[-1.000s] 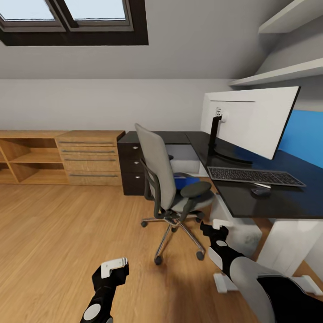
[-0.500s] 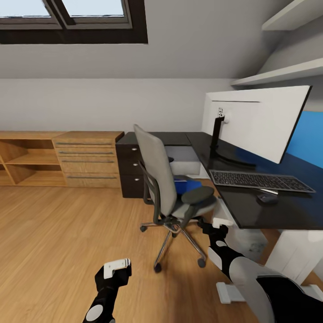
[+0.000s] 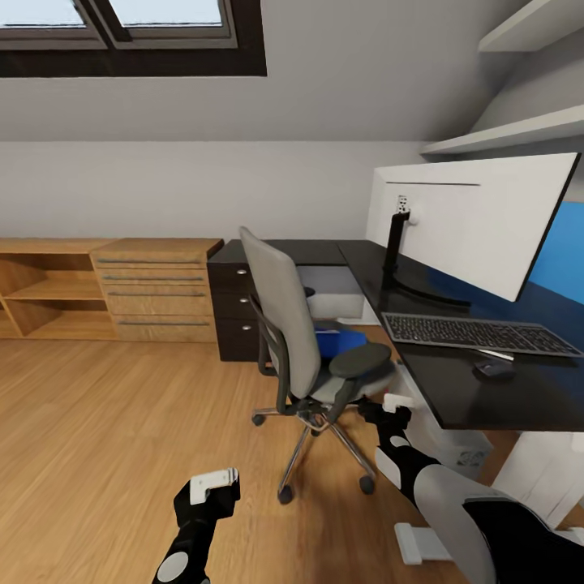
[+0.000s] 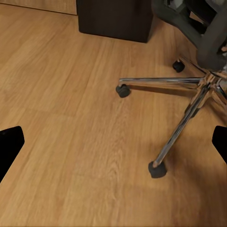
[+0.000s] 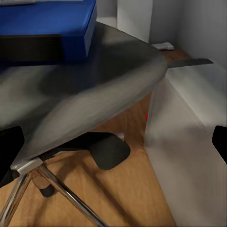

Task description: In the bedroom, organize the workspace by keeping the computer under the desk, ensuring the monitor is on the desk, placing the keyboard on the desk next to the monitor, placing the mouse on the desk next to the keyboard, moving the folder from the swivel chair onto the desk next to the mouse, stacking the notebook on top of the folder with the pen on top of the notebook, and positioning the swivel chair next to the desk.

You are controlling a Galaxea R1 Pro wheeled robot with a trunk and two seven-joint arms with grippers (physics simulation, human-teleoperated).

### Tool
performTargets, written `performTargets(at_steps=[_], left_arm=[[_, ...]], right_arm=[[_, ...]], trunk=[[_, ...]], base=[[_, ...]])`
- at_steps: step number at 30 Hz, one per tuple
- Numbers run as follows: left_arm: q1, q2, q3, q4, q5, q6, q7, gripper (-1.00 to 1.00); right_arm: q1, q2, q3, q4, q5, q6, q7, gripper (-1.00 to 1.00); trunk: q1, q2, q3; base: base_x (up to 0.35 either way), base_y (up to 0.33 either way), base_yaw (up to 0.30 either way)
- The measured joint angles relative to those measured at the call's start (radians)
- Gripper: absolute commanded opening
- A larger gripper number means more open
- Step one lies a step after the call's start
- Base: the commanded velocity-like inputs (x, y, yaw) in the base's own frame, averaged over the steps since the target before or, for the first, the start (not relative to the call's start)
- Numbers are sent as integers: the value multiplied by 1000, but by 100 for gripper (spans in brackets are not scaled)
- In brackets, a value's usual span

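I am reaching my right gripper (image 3: 388, 408), fingers spread, toward the blue folder (image 3: 339, 341) lying on the swivel chair (image 3: 304, 349) seat. I should be coming in below the armrest, level with the seat. My left gripper (image 3: 212, 490) is hanging spread over wood floor (image 3: 105, 422). Monitor (image 3: 474, 223), keyboard (image 3: 478, 334), mouse (image 3: 494, 370) sit on the black desk (image 3: 478, 389).

Attic bedroom with home-office corner

Sloped ceiling, skylight (image 3: 130, 32) — black desk (image 3: 487, 381), monitor (image 3: 478, 219), swivel chair (image 3: 300, 341), wooden drawers (image 3: 154, 288).
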Motion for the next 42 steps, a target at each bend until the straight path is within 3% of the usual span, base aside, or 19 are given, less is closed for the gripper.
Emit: performTargets(at_steps=[10, 28, 34, 36, 42], left_arm=[[0, 1, 0, 0, 0, 0, 0, 100], [0, 2, 0, 3, 0, 1, 0, 100], [0, 2, 0, 3, 0, 1, 0, 100], [0, 2, 0, 3, 0, 1, 0, 100], [0, 2, 0, 2, 0, 1, 0, 100]], right_arm=[[0, 42, 0, 1, -3, -50, 1, 100], [1, 45, 0, -1, -5, -56, -1, 100], [1, 48, -16, 0, -12, -58, -7, 100], [0, 51, 0, 0, -6, -56, -4, 100], [0, 64, -1, -1, -7, -52, -7, 100]], trunk=[[0, 0, 0], [0, 0, 10], [0, 0, 18], [0, 0, 20], [0, 0, 21]], base=[[106, 0, 0], [3, 0, 27], [0, 0, 172], [0, 0, 240], [0, 0, 268]])
